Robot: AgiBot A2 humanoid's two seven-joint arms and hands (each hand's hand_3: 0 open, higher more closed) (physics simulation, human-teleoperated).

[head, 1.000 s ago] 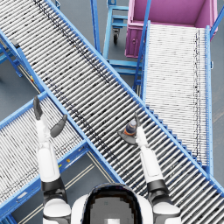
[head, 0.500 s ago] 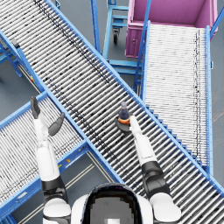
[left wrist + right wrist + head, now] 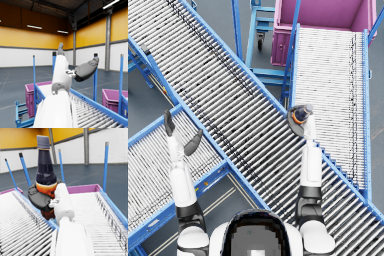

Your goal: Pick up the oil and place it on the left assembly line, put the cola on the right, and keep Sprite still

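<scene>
My right hand (image 3: 297, 125) grips a dark cola bottle (image 3: 301, 114) with an orange label and a grey cap. It holds the bottle upright over the blue rail (image 3: 287, 102) between the middle conveyor (image 3: 223, 95) and the right conveyor (image 3: 330, 85). In the right wrist view the bottle (image 3: 46, 170) rises above the hand (image 3: 41, 199), which is wrapped round its lower part. My left hand (image 3: 178, 132) hovers over the left conveyor (image 3: 153, 165) with its fingers apart and nothing in it; the same shows of the hand (image 3: 83, 71) in the left wrist view. No oil or Sprite is in view.
A pink bin (image 3: 328, 12) stands at the far end of the right conveyor. A blue cart frame (image 3: 259, 27) sits on the floor beside it. Blue posts (image 3: 106, 165) edge the right conveyor. Two pink bins (image 3: 30, 97) (image 3: 112, 100) show in the left wrist view.
My right hand has carried the bottle away from me and to the right, from over the middle conveyor to the rail beside the right one. The left arm has barely moved.
</scene>
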